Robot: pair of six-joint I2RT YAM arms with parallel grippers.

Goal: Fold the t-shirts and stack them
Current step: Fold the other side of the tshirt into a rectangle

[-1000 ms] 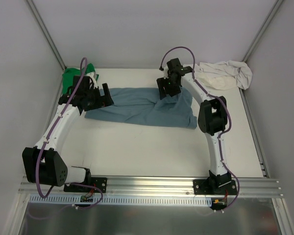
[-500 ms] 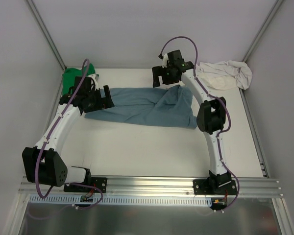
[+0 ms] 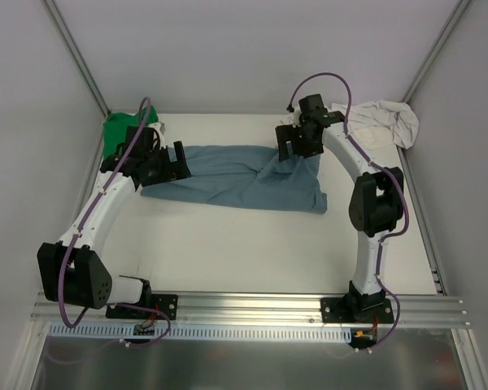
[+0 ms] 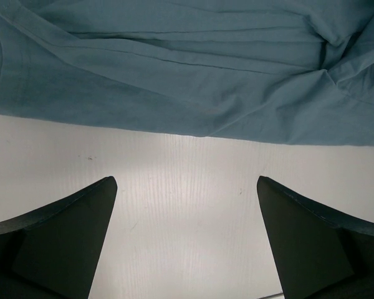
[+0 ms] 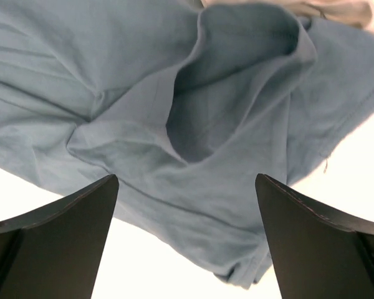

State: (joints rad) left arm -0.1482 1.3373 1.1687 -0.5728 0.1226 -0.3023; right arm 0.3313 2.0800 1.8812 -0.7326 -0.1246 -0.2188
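**Operator:** Left gripper?

**Annotator:** Your left gripper point(image 4: 186, 182) is wide open and holds nothing. In its wrist view both fingers point(image 4: 68, 237) spread over bare table point(image 4: 187, 249). The blue shirt point(image 4: 174, 75) edge runs just past the tips and is not between them. The tips don't touch the table.

**Operator:** Right one?

**Annotator:** Your right gripper point(image 5: 187, 179) is also wide open and empty. It hangs over the right end of the blue shirt, above a puffed-up fold with a hollow under it. No cloth is pinched.

**Operator:** Where's the blue shirt overall?

**Annotator:** It lies flat-ish across the far middle of the table, long side running left to right. It is wrinkled and most bunched at the right end. From the top, your left gripper sits at its left end and your right gripper near its far right corner.

**Operator:** The other shirts?

**Annotator:** The green shirt point(image 3: 118, 130) is wadded in the far left corner, behind your left arm point(image 3: 106, 203) and apart from the blue one. The cream shirt point(image 3: 382, 122) is crumpled in the far right corner, just beyond your right arm point(image 3: 350, 154), close to the blue shirt's right end. I can't tell if those two touch. Nothing is stacked.
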